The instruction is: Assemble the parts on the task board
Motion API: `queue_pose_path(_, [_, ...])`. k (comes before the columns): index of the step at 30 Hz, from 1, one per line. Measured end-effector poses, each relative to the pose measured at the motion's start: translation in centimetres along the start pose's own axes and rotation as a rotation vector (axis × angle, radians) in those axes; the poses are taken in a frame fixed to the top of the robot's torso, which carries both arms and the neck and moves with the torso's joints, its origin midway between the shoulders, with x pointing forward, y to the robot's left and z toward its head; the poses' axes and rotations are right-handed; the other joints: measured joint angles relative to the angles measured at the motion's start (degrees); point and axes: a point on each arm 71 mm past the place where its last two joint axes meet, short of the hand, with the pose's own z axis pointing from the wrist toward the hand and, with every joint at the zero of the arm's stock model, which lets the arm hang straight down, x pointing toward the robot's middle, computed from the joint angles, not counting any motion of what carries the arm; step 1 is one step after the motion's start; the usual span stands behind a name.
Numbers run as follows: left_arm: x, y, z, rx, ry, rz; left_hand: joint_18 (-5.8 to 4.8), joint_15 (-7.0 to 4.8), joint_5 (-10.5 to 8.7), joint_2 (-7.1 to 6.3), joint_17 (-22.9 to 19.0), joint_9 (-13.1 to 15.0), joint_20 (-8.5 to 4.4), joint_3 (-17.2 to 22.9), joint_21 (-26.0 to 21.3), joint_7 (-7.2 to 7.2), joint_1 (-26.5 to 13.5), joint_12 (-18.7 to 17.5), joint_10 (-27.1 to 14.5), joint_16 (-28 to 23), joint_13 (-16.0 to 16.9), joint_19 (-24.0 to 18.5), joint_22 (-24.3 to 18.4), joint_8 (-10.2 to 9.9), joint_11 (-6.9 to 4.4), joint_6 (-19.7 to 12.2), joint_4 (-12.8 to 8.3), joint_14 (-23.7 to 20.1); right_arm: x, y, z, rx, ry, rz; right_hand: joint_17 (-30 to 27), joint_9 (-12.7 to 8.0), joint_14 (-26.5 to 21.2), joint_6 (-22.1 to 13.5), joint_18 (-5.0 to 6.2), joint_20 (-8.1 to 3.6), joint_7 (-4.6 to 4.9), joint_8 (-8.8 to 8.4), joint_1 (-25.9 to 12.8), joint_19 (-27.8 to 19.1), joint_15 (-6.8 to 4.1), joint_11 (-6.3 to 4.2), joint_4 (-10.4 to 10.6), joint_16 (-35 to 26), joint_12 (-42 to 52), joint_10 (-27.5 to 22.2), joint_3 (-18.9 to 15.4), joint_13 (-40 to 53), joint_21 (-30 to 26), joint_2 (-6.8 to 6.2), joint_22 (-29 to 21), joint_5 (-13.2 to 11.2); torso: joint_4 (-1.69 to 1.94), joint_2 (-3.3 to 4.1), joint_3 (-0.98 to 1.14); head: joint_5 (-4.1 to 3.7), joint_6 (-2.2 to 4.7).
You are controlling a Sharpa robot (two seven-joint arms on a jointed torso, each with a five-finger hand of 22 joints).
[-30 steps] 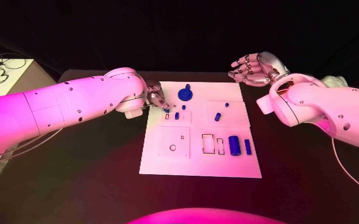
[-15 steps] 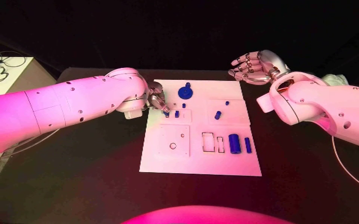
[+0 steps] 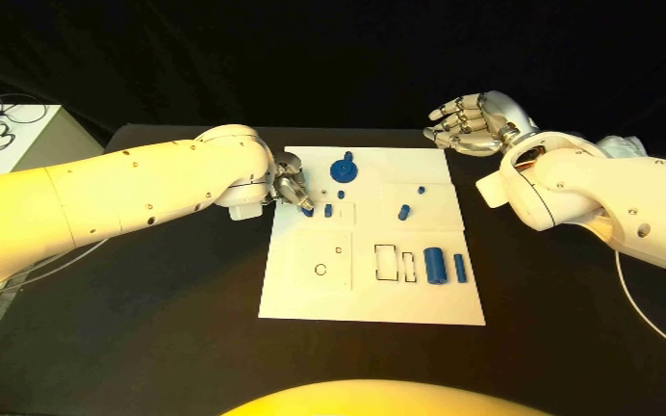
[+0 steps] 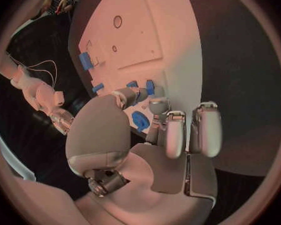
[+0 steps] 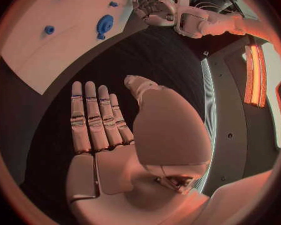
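The white task board (image 3: 372,296) lies in the middle of the black table (image 3: 153,320), against a dark backdrop, with a white box (image 3: 25,137) off the table's far left corner. The left hand (image 3: 291,185) reaches over the board's left edge, fingers curled down at a small blue part (image 3: 308,210); whether it grips it, I cannot tell. The right hand (image 3: 470,124) hangs beyond the board's far right corner, fingers half curled and close together, holding nothing, while a blue round part (image 3: 345,170) and two blue bars (image 3: 445,266) rest on the board.

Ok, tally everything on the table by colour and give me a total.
White board: 1
Blue pieces: 8, counting the small one at the left hand
Total: 9
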Motion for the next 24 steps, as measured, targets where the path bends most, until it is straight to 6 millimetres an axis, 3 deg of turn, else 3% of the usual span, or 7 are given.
queue_pose_path(24, [-0.04,-0.36,0.04,0.002,0.002,0.023,0.00,0.01,-0.08,0.05,0.0,0.4,0.00,-0.2,0.0,0.00,0.1,0.0,0.0,0.0,-0.2,0.0,0.0,0.0,0.01,0.0,-0.2,0.0,0.01,0.00,-0.01,0.000,0.000,0.000,0.0,0.0,0.0,0.0,0.00,0.00,0.00,0.00,0.0,0.0,0.00,0.00,0.0,0.0,0.0,0.0,0.0,0.0,0.0,0.00,0.0,0.0,0.02,0.00,-0.03,-0.14,-0.51])
